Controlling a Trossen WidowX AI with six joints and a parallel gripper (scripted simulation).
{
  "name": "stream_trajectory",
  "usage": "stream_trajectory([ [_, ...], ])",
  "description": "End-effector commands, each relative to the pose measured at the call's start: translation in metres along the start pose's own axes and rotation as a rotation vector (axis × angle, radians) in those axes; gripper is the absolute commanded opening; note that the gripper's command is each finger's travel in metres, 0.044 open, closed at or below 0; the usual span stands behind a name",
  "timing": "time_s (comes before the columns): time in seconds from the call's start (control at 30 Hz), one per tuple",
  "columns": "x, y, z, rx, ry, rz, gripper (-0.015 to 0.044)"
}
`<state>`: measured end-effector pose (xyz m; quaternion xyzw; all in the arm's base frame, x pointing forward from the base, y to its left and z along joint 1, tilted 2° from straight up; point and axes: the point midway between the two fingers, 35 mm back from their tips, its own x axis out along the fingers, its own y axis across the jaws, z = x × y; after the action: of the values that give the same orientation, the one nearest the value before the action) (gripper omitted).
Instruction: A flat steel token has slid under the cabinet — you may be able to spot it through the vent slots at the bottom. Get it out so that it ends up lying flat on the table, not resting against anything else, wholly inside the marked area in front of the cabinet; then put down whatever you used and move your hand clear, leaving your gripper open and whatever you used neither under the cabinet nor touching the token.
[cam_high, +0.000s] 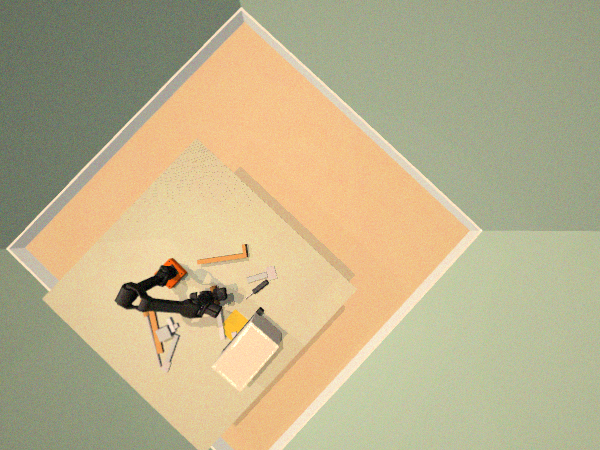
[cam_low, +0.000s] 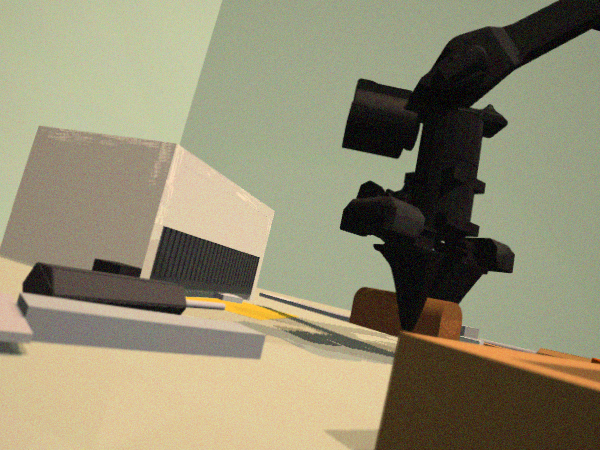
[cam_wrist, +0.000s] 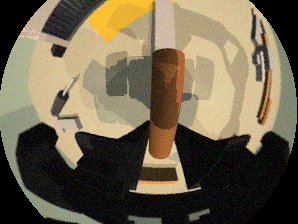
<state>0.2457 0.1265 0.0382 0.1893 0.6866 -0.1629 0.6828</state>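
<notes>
My gripper (cam_high: 215, 300) (cam_low: 430, 310) (cam_wrist: 161, 124) is shut on the brown handle (cam_low: 375, 307) (cam_wrist: 167, 90) of a tool with a long, light, flat blade (cam_high: 222, 327) (cam_wrist: 164, 25). The handle lies low between the fingers; I cannot tell whether it touches the table. The blade extends beside the yellow marked area (cam_high: 237, 320) (cam_low: 260, 311) (cam_wrist: 115, 20), toward the white cabinet (cam_high: 247, 355) (cam_low: 100, 200) with dark vent slots (cam_low: 200, 262) (cam_wrist: 70, 20). A small grey piece (cam_high: 233, 334) (cam_low: 230, 298) shows at the yellow area's cabinet side; whether it is the token or part of the tool is unclear.
A dark-handled screwdriver (cam_high: 260, 287) (cam_low: 105, 287) (cam_wrist: 60, 102) lies beside a light grey tool (cam_high: 257, 276) (cam_low: 150, 320). An orange L-shaped bar (cam_high: 222, 258) lies farther back. Orange and grey pieces (cam_high: 165, 334) lie on the opposite side. A black block (cam_high: 260, 311) (cam_wrist: 58, 50) is by the cabinet corner.
</notes>
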Motion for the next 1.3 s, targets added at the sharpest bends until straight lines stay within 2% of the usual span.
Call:
stream_trajectory([
  [0.0, -0.002, -0.003, 0.004, -0.006, -0.012, 0.009, 0.0],
  [1.27, -0.002, -0.037, 0.028, -0.006, -0.015, 0.006, 0.0],
])
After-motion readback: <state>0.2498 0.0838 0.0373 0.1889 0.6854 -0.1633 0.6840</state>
